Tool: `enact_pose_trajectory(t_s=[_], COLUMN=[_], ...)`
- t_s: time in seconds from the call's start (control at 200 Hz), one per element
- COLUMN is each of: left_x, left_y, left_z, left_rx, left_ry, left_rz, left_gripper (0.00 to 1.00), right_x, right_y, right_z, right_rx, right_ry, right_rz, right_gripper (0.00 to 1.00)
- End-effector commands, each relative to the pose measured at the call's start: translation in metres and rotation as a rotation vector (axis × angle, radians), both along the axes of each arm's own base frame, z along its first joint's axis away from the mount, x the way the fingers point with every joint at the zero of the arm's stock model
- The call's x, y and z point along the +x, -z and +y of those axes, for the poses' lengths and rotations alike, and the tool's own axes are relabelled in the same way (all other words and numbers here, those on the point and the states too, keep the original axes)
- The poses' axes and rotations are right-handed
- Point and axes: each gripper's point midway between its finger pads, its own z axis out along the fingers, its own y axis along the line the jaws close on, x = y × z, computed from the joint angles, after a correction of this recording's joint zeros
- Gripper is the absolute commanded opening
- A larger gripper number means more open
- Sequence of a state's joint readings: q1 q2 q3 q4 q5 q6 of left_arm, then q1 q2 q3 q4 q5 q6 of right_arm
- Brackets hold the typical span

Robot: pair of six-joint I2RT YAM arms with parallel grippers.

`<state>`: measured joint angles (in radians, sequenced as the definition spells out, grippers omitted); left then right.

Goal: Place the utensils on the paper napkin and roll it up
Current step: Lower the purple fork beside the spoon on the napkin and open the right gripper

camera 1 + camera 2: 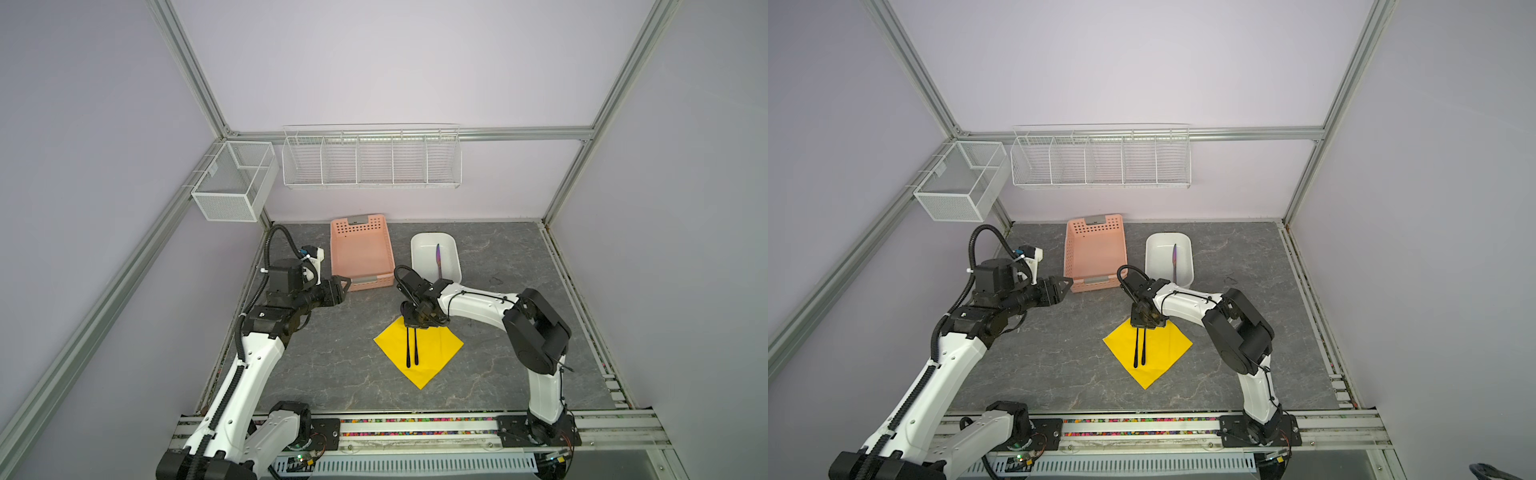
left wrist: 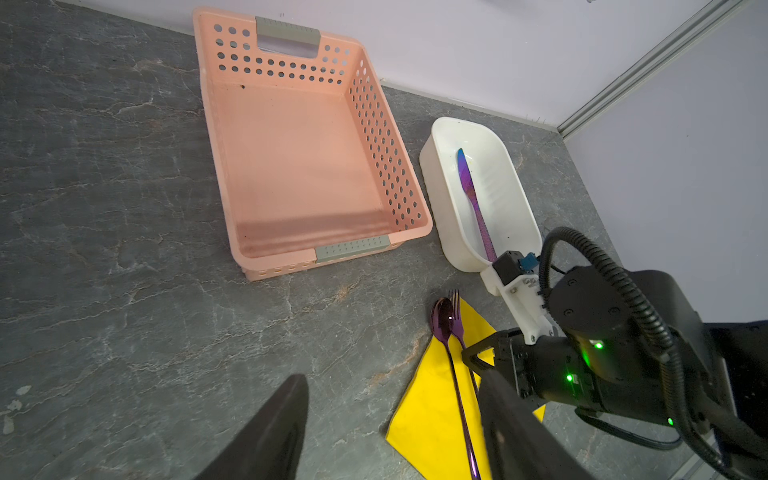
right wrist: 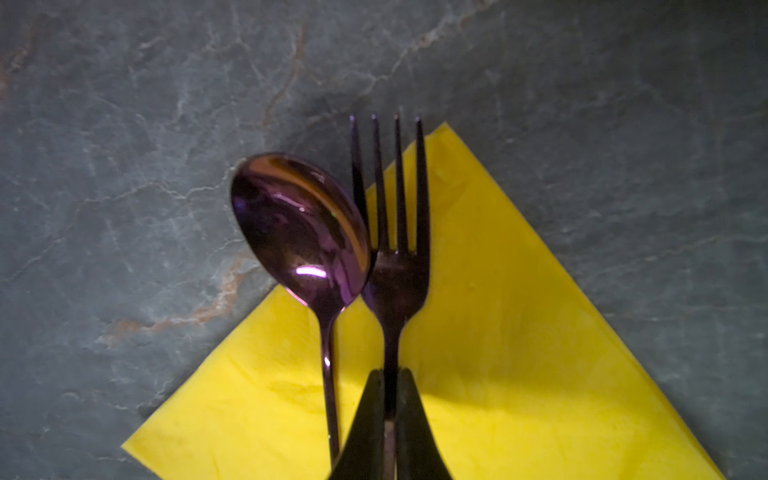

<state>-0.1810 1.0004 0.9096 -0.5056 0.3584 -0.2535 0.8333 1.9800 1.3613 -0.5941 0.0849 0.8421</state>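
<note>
Fork (image 3: 397,274), shiny purple metal, pinched by right end effector (image 3: 390,374) beside matching spoon (image 3: 299,232) on yellow paper napkin (image 3: 519,353); left end effector (image 2: 392,378) gapes empty.

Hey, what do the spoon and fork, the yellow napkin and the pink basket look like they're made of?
The spoon and fork look like polished metal with a purple iridescent coating: the spoon's bowl mirrors light sharply. The napkin seems thin matte paper, faintly creased. The pink basket looks like moulded plastic with a dull sheen and rows of holes in its walls.
</note>
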Motion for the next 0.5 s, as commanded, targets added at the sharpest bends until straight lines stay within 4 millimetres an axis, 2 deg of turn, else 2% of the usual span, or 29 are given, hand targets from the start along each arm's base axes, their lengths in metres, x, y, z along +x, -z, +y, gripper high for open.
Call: enact_pose_trajectory(t_s=[0.0, 0.495], left_x=[-0.0011, -0.0013], left_y=[0.0057, 0.0048], left_z=[0.0040, 0.0045], left_rx=[0.007, 0.008], left_ry=[-0.016, -0.018], left_rz=[0.011, 0.008], left_gripper=[0.66, 0.66], right_x=[-0.0075, -0.0081], right_y=[0.0096, 0.0090], right_z=[-0.0029, -0.0045], right_rx=[-0.010, -0.014], right_ry=[0.021, 0.024], right_rz=[0.028, 0.029], right_gripper=[0.09, 0.15])
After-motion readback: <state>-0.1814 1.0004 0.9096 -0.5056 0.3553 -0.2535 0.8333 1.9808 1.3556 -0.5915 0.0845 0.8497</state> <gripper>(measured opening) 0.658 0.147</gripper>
